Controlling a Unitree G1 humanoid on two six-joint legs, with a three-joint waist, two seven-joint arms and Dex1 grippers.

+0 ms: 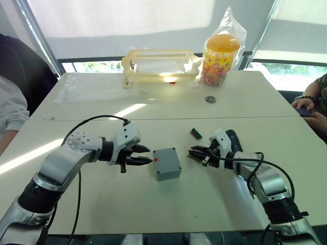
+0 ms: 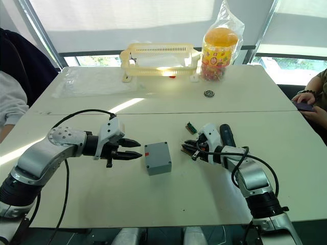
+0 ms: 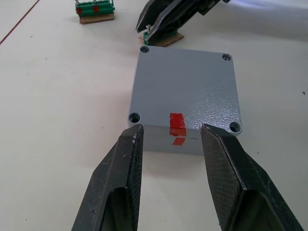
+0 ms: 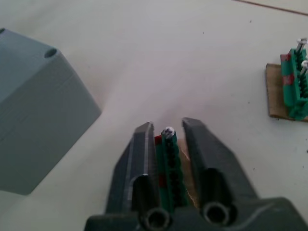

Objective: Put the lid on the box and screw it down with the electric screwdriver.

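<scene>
The grey box [image 1: 167,164] stands mid-table with the lid [image 3: 185,86] lying on top, screw holes at its corners and a red mark [image 3: 177,124] across the seam. My left gripper [image 1: 149,154] is open just left of the box, its fingertips level with the near edge and not touching. To the right of the box, my right gripper [image 1: 196,153] is slightly open over a small green-brown piece [image 4: 168,159] that carries a screw. The black electric screwdriver [image 2: 226,135] lies on the table behind my right wrist.
A second green-brown piece [image 1: 195,133] lies beyond the right gripper. At the table's far side stand a yellow slotted basket [image 1: 158,64] and a bagged candy jar [image 1: 220,53], with a small round part [image 1: 210,99] nearby. People sit at both table sides.
</scene>
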